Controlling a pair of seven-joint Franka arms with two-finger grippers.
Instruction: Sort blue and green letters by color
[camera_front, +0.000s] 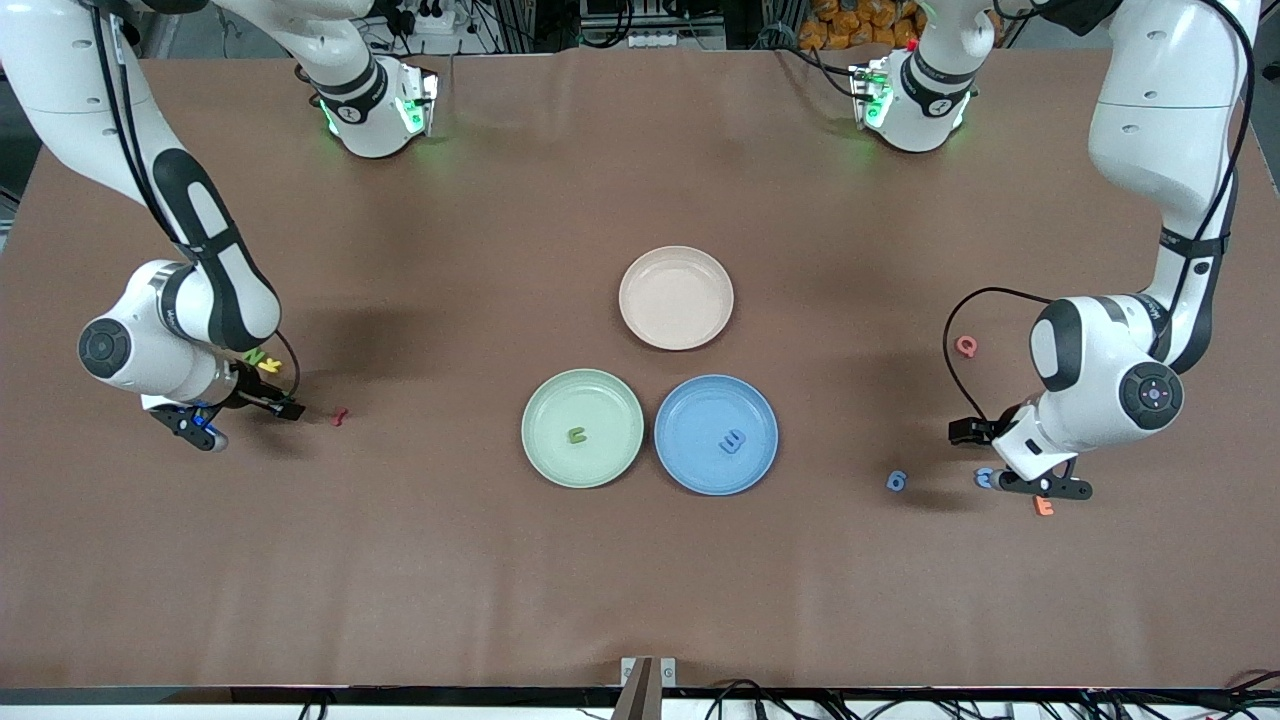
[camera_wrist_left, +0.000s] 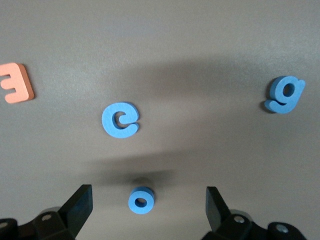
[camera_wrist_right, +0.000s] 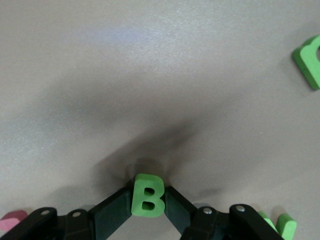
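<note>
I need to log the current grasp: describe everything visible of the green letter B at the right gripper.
The green letter B is a small, chunky, leaf-green piece with a matte, foam-like look and two counters cut through it. It lies flat between the fingers of the right gripper, which press on both its sides, at the right arm's end of the brown table.

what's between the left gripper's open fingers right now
A small blue o lies on the table between the left gripper fingers, untouched; the left wrist view shows it.
</note>
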